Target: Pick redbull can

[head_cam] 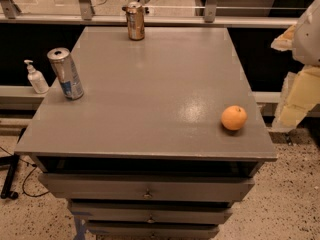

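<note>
While gripper [299, 96] hangs beyond table's [150, 99] right edge, open and empty, redbull can [66, 74] stands at left edge, well apart, sides free for grasp; orange [234, 117] near right, gold can [135, 21] far.

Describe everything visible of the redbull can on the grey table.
The redbull can is tall and slim, silver metal with blue patches low on its side and a silver top. It stands upright on the grey table near the left edge, base on the tabletop. Nothing else touches it: the gold-brown can stands at the far edge, the orange near the right edge. The gripper is beyond the table's right side, far from the can.
</note>
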Motion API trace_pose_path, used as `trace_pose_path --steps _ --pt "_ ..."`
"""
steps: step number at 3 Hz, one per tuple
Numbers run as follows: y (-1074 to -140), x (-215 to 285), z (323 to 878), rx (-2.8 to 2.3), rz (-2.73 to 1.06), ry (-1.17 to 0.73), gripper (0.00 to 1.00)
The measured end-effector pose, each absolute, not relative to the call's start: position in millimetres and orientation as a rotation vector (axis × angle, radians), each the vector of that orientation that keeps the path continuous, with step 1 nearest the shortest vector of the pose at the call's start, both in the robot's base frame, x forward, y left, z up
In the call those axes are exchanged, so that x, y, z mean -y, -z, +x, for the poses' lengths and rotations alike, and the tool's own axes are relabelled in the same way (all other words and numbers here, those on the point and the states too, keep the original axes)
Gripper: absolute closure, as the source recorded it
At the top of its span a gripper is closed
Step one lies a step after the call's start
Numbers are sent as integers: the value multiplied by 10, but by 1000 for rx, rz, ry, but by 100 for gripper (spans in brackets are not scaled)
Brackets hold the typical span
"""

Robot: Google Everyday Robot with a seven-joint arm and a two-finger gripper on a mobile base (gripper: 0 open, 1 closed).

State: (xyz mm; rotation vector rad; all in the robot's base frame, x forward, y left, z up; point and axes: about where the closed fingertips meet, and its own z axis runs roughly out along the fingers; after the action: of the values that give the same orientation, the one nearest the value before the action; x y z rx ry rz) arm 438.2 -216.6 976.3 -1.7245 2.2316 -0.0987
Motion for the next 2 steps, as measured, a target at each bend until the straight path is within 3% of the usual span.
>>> trace_pose_path --steps 1,2 --pt "-9763 2166 4382 -2231 -1724 99 0" --pt "-9686 1936 4533 -2167 -1697 -18 0"
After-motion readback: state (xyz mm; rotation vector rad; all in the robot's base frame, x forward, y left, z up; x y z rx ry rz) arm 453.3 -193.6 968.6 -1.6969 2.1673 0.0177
